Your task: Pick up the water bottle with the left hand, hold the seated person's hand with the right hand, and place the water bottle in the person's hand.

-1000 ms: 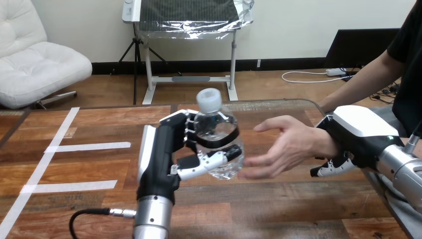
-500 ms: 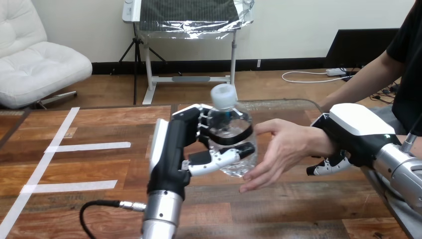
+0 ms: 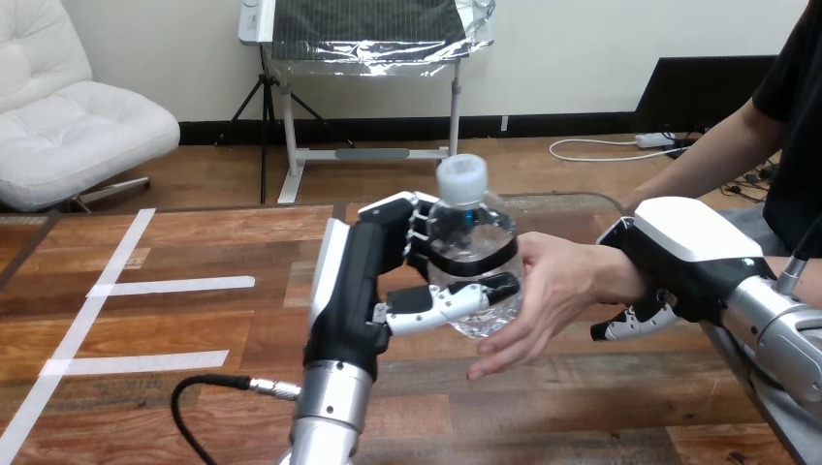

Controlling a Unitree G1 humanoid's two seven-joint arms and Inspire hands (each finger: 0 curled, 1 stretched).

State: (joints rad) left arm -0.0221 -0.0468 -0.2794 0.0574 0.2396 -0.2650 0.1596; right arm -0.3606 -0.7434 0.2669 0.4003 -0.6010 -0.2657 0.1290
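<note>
**Bottle met palm over the table**

The left hand [image 3: 363, 281] had its fingers and thumb wrapped round the bottle [image 3: 475, 242]. It was a clear, bulgy plastic one with a round white cap [image 3: 461, 179] and a dark band, held upright above the wooden table [image 3: 194, 329]. Its far side sat right against the open palm of the person's hand [image 3: 548, 291]. The right hand [image 3: 683, 252], glossy white shell on top, was curled round the person's wrist [image 3: 616, 276], fingertips poking out underneath.
</note>
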